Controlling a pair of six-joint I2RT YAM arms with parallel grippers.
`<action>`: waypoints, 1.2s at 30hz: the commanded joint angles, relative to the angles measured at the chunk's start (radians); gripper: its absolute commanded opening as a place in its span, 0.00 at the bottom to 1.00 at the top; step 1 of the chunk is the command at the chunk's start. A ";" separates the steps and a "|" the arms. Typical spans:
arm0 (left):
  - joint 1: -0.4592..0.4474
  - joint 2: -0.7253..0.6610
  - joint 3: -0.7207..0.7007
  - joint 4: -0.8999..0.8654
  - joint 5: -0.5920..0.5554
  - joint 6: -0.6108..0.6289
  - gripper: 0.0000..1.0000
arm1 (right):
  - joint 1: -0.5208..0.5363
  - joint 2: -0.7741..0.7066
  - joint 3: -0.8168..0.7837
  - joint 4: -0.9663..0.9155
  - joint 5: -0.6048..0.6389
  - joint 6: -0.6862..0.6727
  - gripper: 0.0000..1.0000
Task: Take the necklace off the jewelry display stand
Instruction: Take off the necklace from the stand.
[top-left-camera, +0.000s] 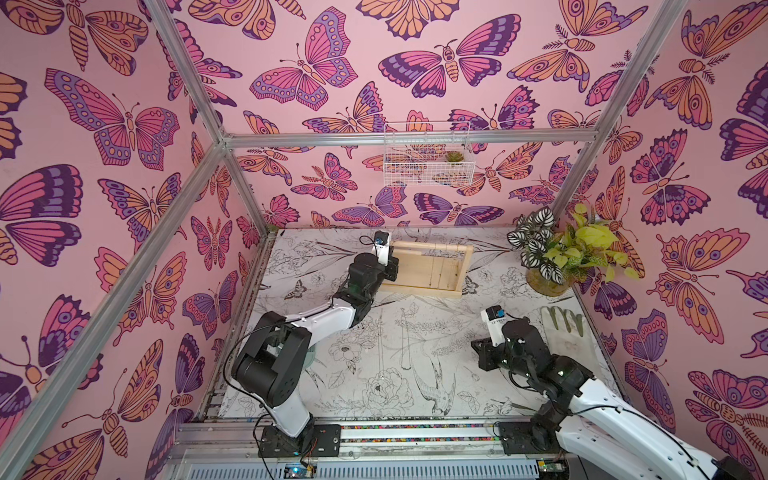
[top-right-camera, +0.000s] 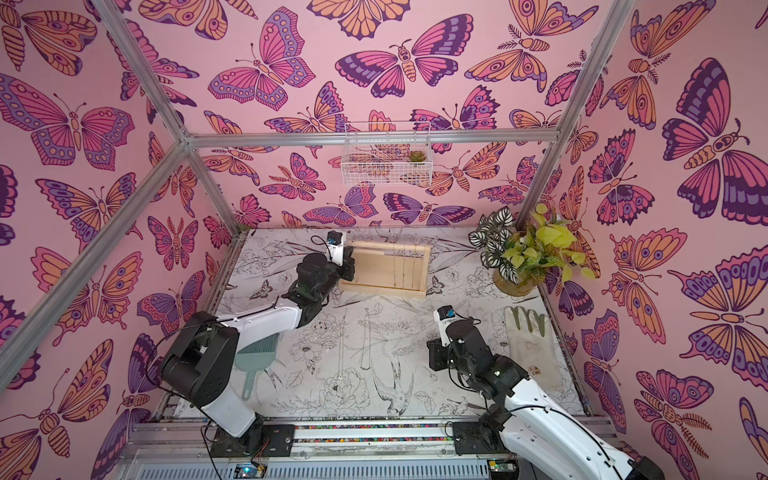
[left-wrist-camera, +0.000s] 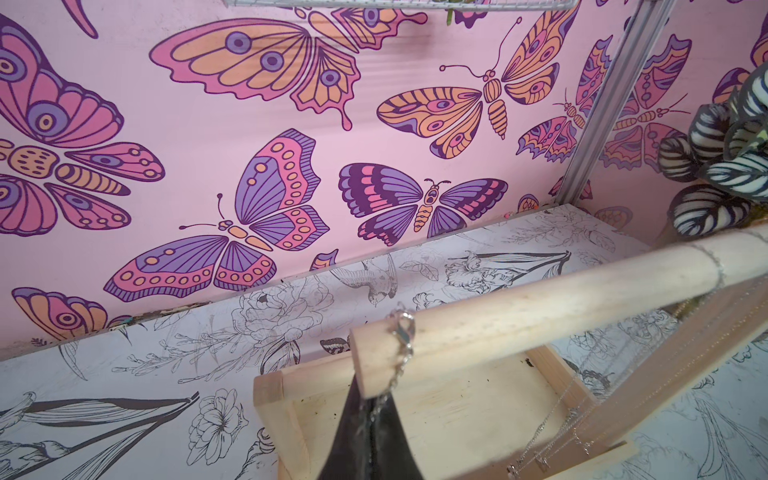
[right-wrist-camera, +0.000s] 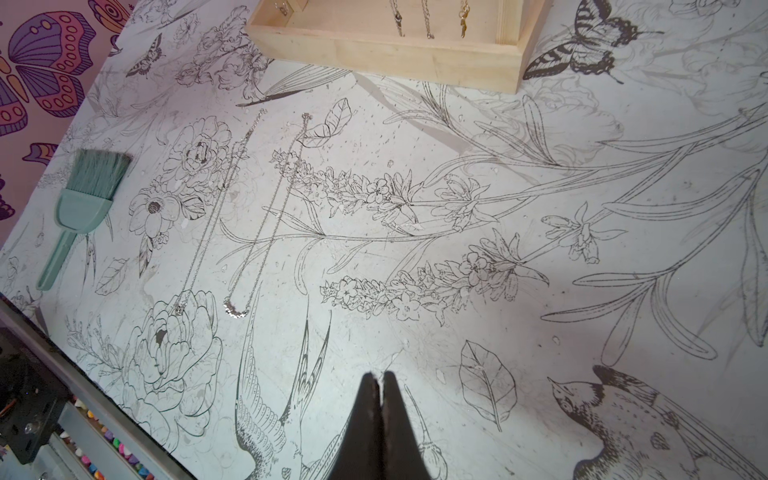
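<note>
- Your left gripper (left-wrist-camera: 375, 409) has its black fingers pressed together, and a thin silver chain necklace with a lobster clasp (left-wrist-camera: 402, 332) runs down into the seam between them.
- That necklace is draped over the end of the round crossbar (left-wrist-camera: 540, 299) of the pale unpainted wooden jewelry display stand (top-left-camera: 419, 270); more thin chains (right-wrist-camera: 427, 20) hang farther along it.
- Your right gripper (right-wrist-camera: 381, 376) is closed on nothing, hovering over the white flower-printed table (right-wrist-camera: 540, 249), well apart from the stand.
- Two silver chain necklaces (right-wrist-camera: 236, 311) lie flat near a teal plastic hand brush (right-wrist-camera: 83, 199).
</note>
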 joint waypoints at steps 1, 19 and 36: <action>0.011 -0.028 -0.019 -0.003 -0.013 0.016 0.04 | -0.004 0.009 0.017 0.005 0.000 -0.016 0.00; 0.032 -0.087 -0.052 -0.020 -0.013 0.036 0.00 | -0.003 0.011 0.014 0.013 -0.006 -0.012 0.00; 0.032 -0.266 -0.125 -0.200 0.268 -0.047 0.00 | -0.003 -0.028 0.032 -0.022 -0.005 -0.011 0.00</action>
